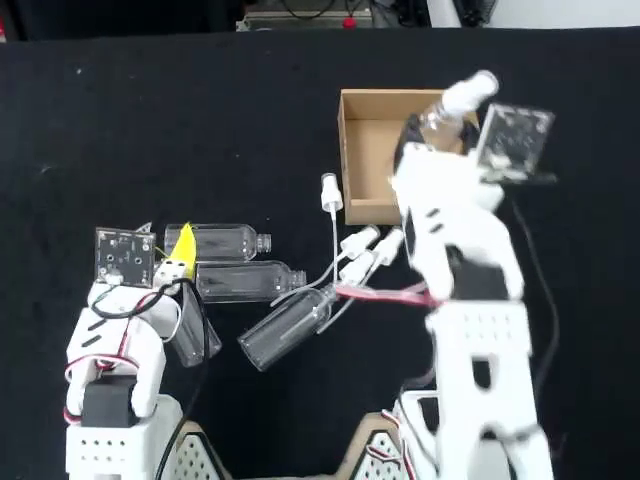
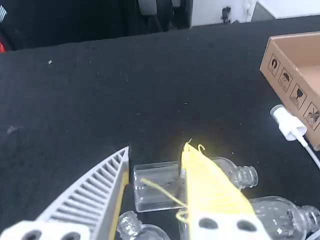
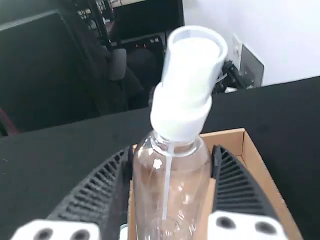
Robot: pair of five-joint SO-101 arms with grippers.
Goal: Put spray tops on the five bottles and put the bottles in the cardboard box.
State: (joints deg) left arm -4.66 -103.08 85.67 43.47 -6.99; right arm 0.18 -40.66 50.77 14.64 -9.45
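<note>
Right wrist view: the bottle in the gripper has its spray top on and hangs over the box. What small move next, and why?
Probably lower the right gripper a little into the cardboard box before opening. It is shut on the bottle, the spray top looks seated on the neck, and the open box lies below it.

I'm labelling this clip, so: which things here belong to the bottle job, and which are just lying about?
Job: capped bottle in the right gripper; cardboard box; uncapped bottles; loose spray tops.
Lying about: red cable on the table; cords behind the table.
</note>
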